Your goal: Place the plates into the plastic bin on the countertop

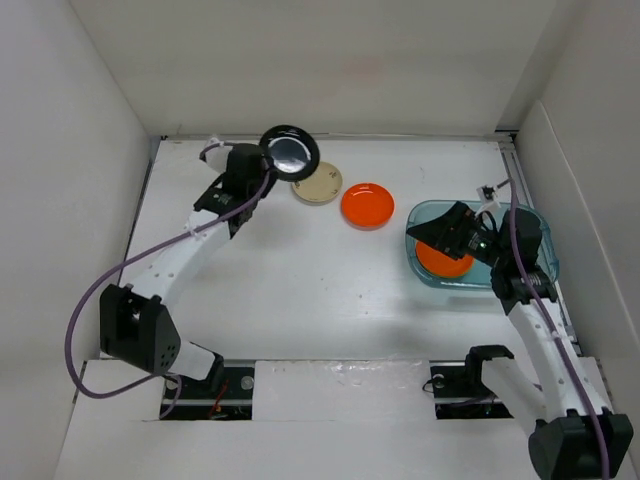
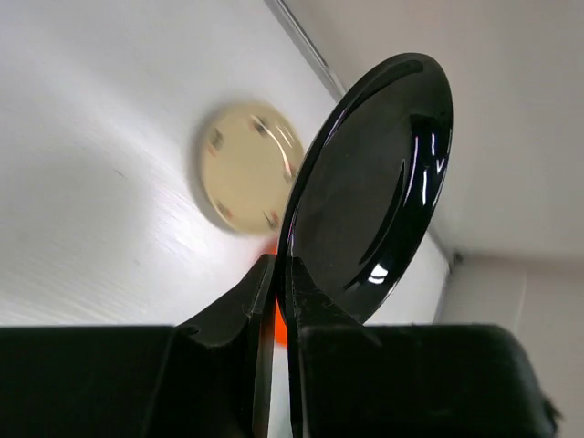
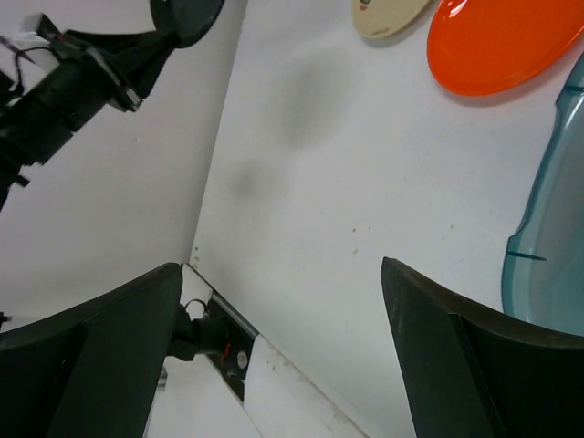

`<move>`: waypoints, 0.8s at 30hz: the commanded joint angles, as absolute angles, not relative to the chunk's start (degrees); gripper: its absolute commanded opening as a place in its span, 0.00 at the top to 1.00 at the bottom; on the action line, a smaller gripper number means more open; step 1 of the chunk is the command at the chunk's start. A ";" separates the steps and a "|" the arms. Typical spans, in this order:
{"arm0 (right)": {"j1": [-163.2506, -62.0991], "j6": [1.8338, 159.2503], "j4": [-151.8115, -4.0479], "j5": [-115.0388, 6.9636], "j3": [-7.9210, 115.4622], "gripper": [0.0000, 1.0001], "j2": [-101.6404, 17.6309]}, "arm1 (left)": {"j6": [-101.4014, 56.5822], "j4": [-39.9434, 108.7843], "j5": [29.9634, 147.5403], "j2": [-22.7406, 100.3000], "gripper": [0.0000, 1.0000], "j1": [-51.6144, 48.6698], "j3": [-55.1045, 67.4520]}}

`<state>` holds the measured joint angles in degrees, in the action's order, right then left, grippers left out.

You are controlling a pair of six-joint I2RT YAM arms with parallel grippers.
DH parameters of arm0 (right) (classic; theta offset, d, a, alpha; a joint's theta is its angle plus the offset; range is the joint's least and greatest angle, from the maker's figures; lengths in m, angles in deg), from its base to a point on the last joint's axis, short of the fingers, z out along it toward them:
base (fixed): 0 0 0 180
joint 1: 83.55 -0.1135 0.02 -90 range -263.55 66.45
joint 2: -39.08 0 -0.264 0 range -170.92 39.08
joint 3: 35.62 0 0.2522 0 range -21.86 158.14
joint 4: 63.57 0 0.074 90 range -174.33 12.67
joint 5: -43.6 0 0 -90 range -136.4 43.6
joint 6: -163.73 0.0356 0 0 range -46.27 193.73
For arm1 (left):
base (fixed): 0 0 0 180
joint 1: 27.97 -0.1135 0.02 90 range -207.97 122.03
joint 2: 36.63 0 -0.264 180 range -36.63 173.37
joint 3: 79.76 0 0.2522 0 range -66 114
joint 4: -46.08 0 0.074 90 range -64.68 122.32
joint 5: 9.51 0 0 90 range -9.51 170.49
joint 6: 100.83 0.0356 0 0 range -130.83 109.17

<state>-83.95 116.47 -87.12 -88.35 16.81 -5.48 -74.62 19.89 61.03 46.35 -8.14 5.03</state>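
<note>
My left gripper (image 1: 266,160) is shut on the rim of a black plate (image 1: 290,151) and holds it tilted above the countertop (image 1: 300,280) at the back left. In the left wrist view the black plate (image 2: 374,192) stands on edge between the pinched fingers of the gripper (image 2: 281,274). A cream plate (image 1: 318,184) and an orange plate (image 1: 367,206) lie flat on the countertop. The teal plastic bin (image 1: 538,245) stands at the right with an orange plate (image 1: 443,264) inside. My right gripper (image 1: 420,235) hovers over the bin's left part, open and empty.
White walls close in the back and both sides. The right wrist view shows the open gripper (image 3: 281,265), the bin's rim (image 3: 547,237), the orange plate (image 3: 506,41), the cream plate (image 3: 388,14) and the left arm (image 3: 82,82) beyond. The orange plate inside the bin is out of view.
</note>
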 commanded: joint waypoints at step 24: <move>-86.27 118.29 -71.27 -79.27 16.29 0.41 -17.09 | -58.55 42.59 100.96 49.24 1.00 14.57 -1.92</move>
